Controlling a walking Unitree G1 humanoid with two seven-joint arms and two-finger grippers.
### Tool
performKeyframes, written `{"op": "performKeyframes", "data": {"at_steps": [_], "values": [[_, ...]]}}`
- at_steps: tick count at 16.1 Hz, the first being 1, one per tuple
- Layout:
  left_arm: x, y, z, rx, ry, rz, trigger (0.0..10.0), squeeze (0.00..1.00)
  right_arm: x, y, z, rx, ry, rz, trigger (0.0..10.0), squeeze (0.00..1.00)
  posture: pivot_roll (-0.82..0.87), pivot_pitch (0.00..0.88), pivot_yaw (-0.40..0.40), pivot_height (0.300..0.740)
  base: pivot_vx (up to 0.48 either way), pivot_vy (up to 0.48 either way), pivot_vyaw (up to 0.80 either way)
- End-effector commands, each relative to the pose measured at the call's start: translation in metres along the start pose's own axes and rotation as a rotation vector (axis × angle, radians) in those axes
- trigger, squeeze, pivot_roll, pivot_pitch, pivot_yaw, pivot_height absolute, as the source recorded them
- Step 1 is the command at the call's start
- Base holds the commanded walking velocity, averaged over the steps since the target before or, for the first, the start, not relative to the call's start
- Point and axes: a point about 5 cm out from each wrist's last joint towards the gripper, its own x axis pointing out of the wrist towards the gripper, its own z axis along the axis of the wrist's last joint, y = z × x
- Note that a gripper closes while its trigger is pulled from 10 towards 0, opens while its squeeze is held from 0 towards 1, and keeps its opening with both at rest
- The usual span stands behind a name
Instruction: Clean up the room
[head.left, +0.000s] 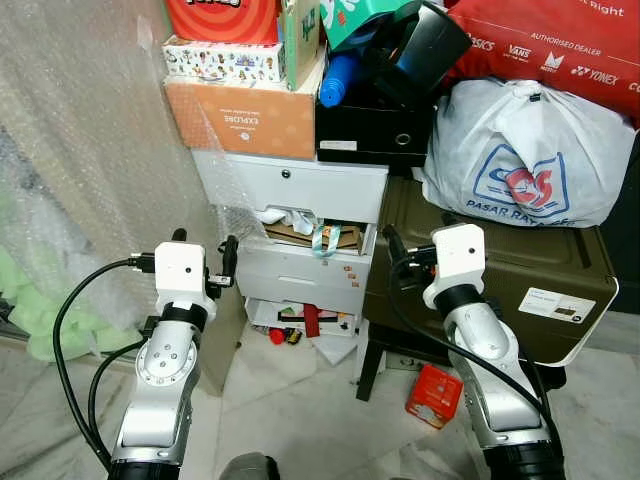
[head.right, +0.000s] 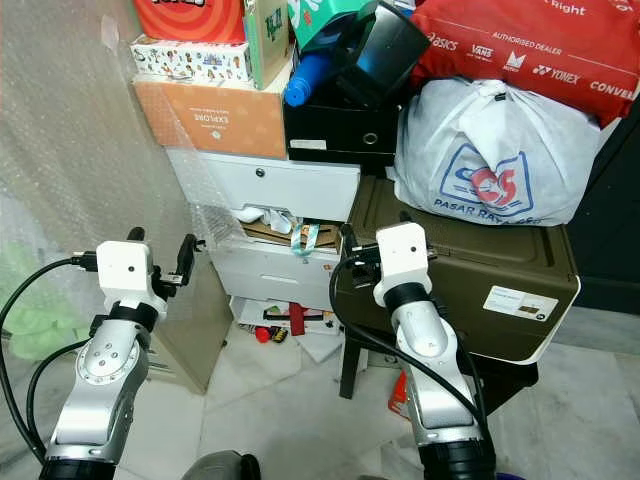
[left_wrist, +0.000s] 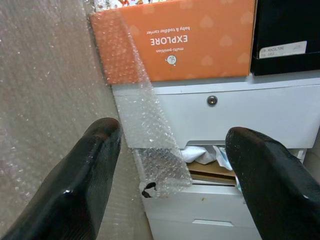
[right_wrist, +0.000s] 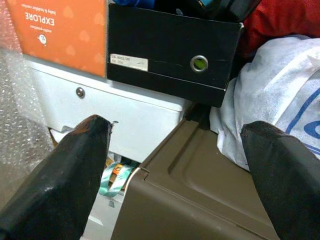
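Both grippers, left (head.left: 204, 250) and right (head.left: 392, 243), hover empty with fingers spread, raised ready toward the overstuffed white plastic drawer unit (head.left: 300, 235), its cardboard-jammed drawer ajar

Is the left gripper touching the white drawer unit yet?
Apart. In the left wrist view the left gripper is open, its fingers well short of the white drawer unit.

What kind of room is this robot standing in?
Likely a cluttered storage corner of a home: boxes stacked on a white drawer unit with an overstuffed open drawer, a full plastic shopping bag on an olive trunk, and bubble wrap alongside.
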Motion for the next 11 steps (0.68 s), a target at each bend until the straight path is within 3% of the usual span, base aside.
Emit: {"op": "performKeyframes", "data": {"at_steps": [1, 3, 11], "values": [[0.002, 0.0004, 0.0003, 0.008, 0.007, -0.01, 10.0, 0.0, 0.0027, -0.0013, 0.0014, -0.008, 0.001, -0.004, 10.0, 0.0, -0.09, 0.0, 0.03, 0.74, 0.0, 0.0, 0.0], [0.0024, 0.0002, 0.0004, 0.008, 0.007, -0.012, 10.0, 0.0, 0.0034, -0.0007, 0.0012, -0.021, 0.004, 0.002, 10.0, 0.0, -0.09, 0.0, 0.029, 0.74, 0.0, 0.0, 0.0], [0.0036, -0.0006, 0.0008, 0.017, 0.001, -0.011, 10.0, 0.0, 0.0051, 0.0003, 0.0023, -0.05, -0.008, 0.005, 10.0, 0.0, -0.09, 0.0, 0.029, 0.74, 0.0, 0.0, 0.8]]}}
